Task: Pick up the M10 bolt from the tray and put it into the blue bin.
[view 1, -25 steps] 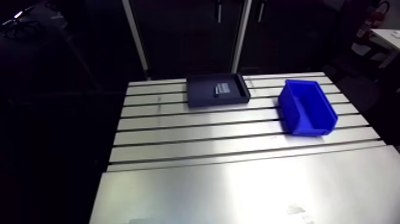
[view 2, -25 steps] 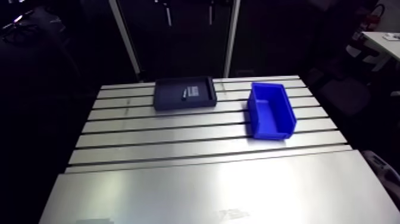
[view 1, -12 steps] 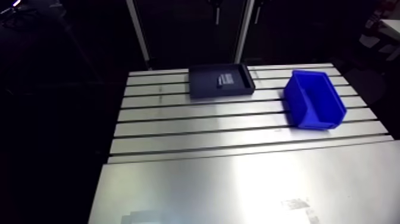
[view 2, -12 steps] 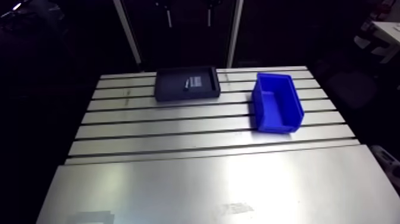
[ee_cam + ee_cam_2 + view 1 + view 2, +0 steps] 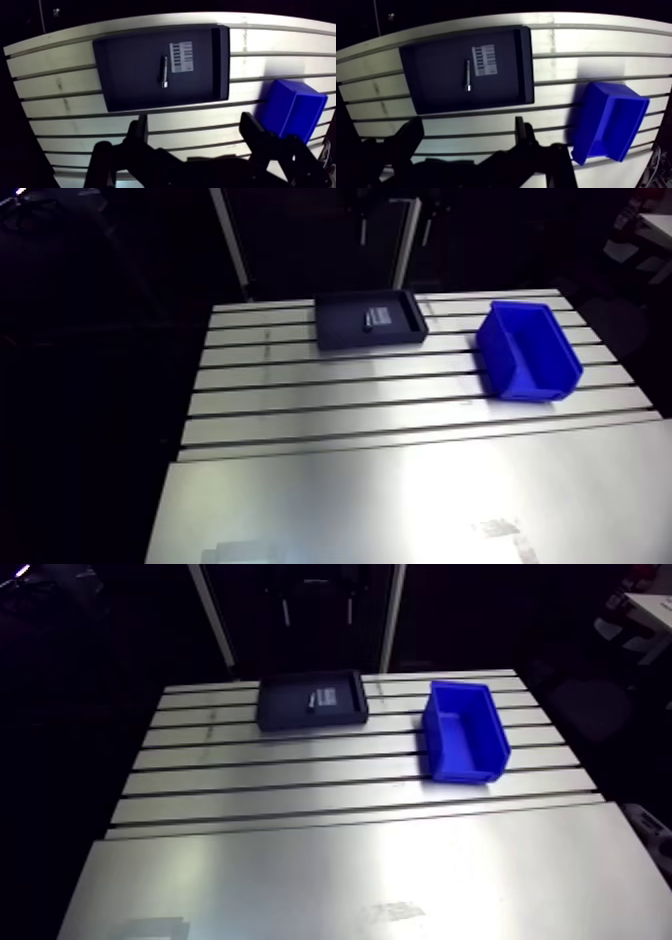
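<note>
**While the gripper hangs short of the tray, bolt not yet grasped**

As the wrist view has it, the gripper [image 5: 195, 120] stands wide, both dark fingers [image 5: 137, 140] spread with slotted table [image 5: 60, 85] showing between them. Ahead of them lies the dark tray [image 5: 125, 85], and in it the M10 bolt [image 5: 164, 72] — a thin pale shaft flat on the tray floor, just beside a white printed label [image 5: 181, 56]. I note the blue bin [image 5: 295, 112] off to one side of the fingers, apart from the tray. One wrist eye shows mostly its outer wall, the other its open inside. From the arm view I get the layout instead: tray and bin on the far slotted half, a smooth plate [image 5: 400, 498] nearer the camera. There the bolt is a mere fleck — and I cannot read the fingers at all.
</note>
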Robot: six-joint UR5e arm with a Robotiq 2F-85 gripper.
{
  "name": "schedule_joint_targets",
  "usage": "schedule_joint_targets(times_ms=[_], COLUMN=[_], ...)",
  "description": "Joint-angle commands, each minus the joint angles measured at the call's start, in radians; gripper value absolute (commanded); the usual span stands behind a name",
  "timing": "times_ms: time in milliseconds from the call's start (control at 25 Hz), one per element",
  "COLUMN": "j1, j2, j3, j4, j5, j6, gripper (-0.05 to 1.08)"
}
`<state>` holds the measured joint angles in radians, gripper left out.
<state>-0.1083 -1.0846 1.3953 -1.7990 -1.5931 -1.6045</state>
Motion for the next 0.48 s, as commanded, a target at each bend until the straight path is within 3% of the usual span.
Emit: schedule_joint_targets(times_ms=[40,480], j1=[0.009,0.03], j2=[0.03,0.096], j3=[0.072,0.112], j4=[-0.082,-0.178], j5=[-0.003,-0.012], j6=[0.001,0.002], gripper=[0.01,0.01])
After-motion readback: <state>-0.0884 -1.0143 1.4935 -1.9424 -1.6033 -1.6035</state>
